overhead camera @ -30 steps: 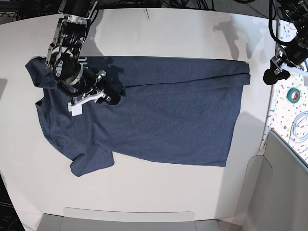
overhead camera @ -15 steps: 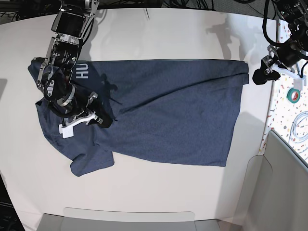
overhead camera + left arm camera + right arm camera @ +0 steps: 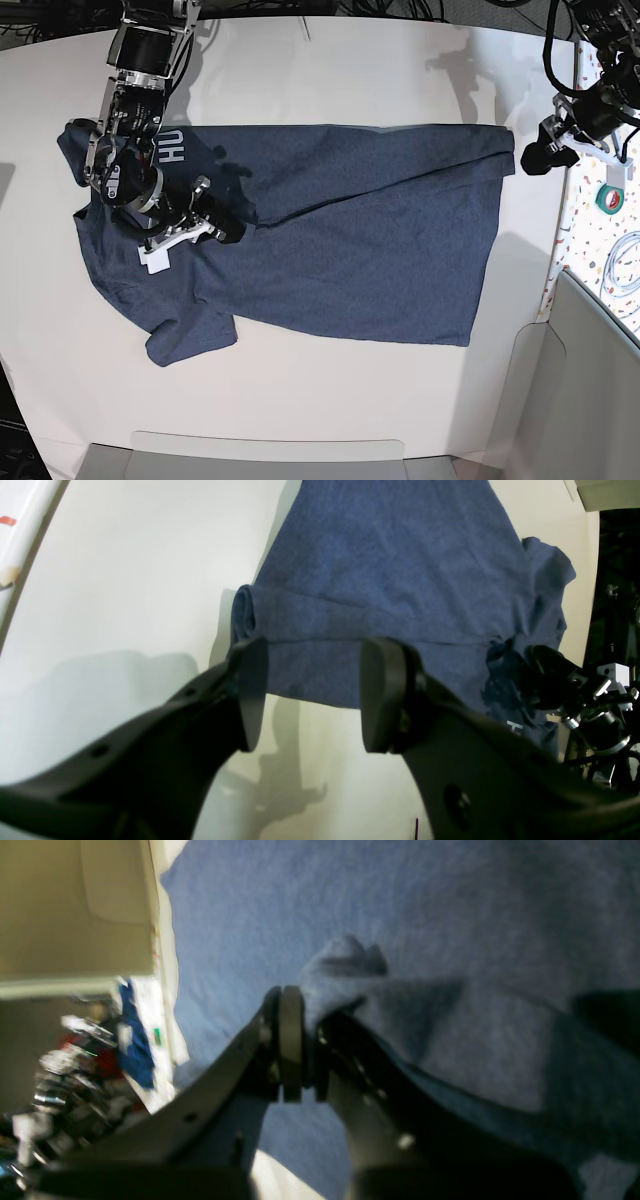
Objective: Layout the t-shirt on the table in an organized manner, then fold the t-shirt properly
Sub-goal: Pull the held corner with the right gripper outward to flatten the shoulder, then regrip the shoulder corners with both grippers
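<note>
Lengthwise along the desk (image 3: 330, 70) the t-shirt (image 3: 350, 250) lies flat, collar end under the right fingers (image 3: 300, 1015), which pinch a fold of its cloth, while the left fingers (image 3: 250, 690), spread and empty, hover just beyond its hem edge.

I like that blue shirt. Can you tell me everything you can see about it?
The t-shirt is dark heathered navy, soft-looking cotton with short sleeves. It lies spread flat on the white table, its far long edge folded over, showing white letters "HU" near the collar end. A diagonal crease runs across its middle. The right gripper pinches a small raised bunch of its cloth near the sleeves. The left gripper hovers open beside the hem, not touching.
</note>
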Motion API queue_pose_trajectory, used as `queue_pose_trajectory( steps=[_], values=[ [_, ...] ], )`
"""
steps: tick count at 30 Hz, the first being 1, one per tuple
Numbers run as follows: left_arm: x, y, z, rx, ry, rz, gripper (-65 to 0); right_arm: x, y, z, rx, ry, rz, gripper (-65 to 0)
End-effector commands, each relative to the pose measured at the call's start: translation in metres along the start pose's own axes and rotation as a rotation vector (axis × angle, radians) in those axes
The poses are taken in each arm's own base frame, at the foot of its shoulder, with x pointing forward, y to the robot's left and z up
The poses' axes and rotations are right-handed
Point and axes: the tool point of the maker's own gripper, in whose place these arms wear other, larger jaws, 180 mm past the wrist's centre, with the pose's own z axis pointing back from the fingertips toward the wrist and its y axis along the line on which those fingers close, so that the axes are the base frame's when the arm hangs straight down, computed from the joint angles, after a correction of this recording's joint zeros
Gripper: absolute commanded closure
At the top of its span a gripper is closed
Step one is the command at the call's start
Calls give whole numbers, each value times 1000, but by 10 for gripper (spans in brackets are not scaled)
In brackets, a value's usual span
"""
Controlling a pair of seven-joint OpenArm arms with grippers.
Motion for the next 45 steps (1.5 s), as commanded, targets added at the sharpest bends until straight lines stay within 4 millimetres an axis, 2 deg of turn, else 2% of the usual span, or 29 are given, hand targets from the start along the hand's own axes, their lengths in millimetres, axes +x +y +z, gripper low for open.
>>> queue_pose_trajectory(
  steps=[1,6,8,10,12,15,17,24,27,32,45],
  values=[
    [7,-5,5,-12,-15,-12,-283,11,9,4,20,-23,39,-110],
    [7,-5,5,-12,-15,-12,-283,15,1,11,-5,-25,57,-359],
    [7,-4,5,-11,-15,-12,-283,27,5,22,2,-62,84,-447],
    [7,-4,6,-10,-16,-12,-283,35,6,34,3,-105,95,-508],
    [7,-4,6,-9,-15,-11,-283,45,1,49,-11,-157,86,-541],
    [7,-3,6,-8,-15,-10,-283,49,-16,71,-45,-225,46,-554],
    [7,-3,6,-8,-15,-10,-283,45,-22,80,-61,-238,39,-554],
    [5,-4,5,-11,-11,-12,-283,-5,-30,97,-46,-189,-8,-554],
    [5,-4,5,-11,-10,-12,-283,-14,-31,101,-54,-177,-8,-554],
    [5,-4,5,-12,-10,-13,-283,-16,-39,105,-84,-167,-2,-554],
    [4,-4,5,-10,-6,-16,-283,-12,-75,144,-224,-144,53,-554]
  ],
)
